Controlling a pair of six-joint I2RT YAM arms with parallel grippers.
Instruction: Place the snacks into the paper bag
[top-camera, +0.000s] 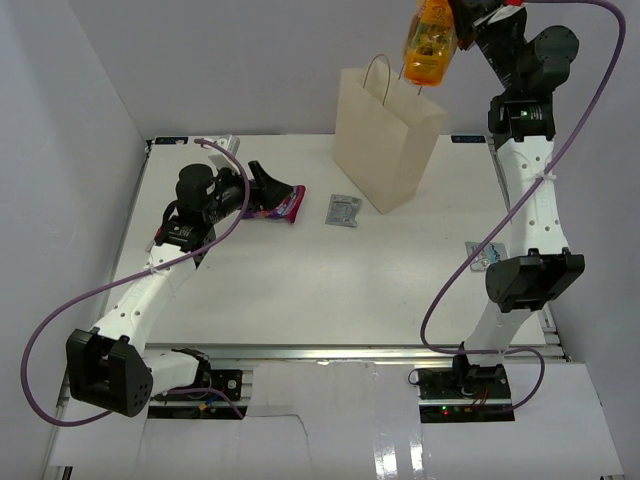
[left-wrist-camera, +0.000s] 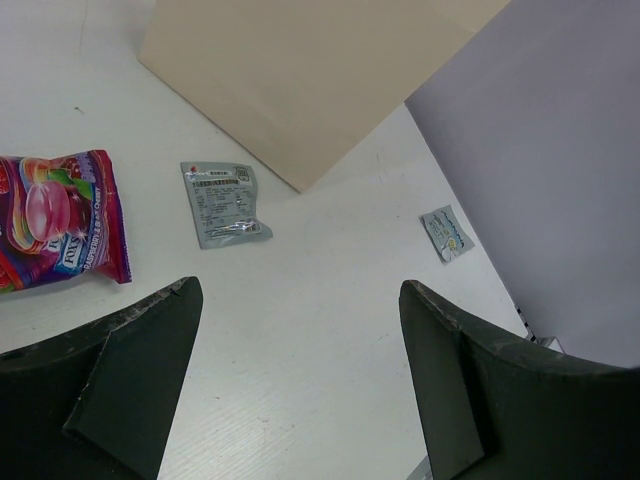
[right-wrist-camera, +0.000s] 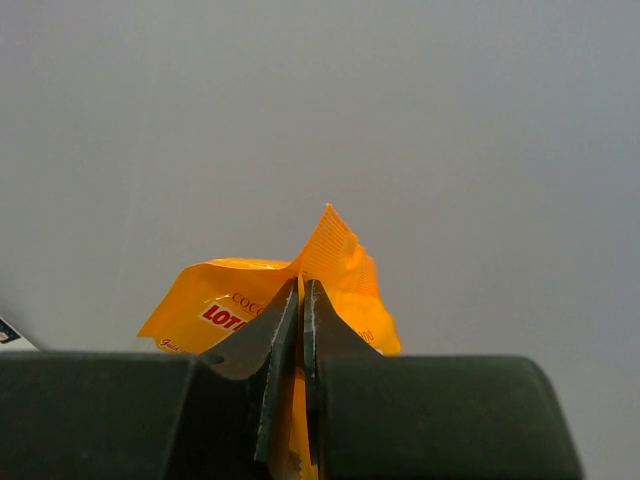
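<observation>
The cream paper bag stands upright at the back of the table, mouth open; its side shows in the left wrist view. My right gripper is shut on the orange packet and holds it high, above the bag's right side; its jaws pinch the packet's edge. My left gripper is open and empty, high above the table; the purple-magenta packet lies flat. The silver-grey sachet lies between that packet and the bag.
A small pale sachet lies by the right arm, also in the left wrist view. A dark strip of the table's fittings shows at the back left edge. White walls close in the back and both sides.
</observation>
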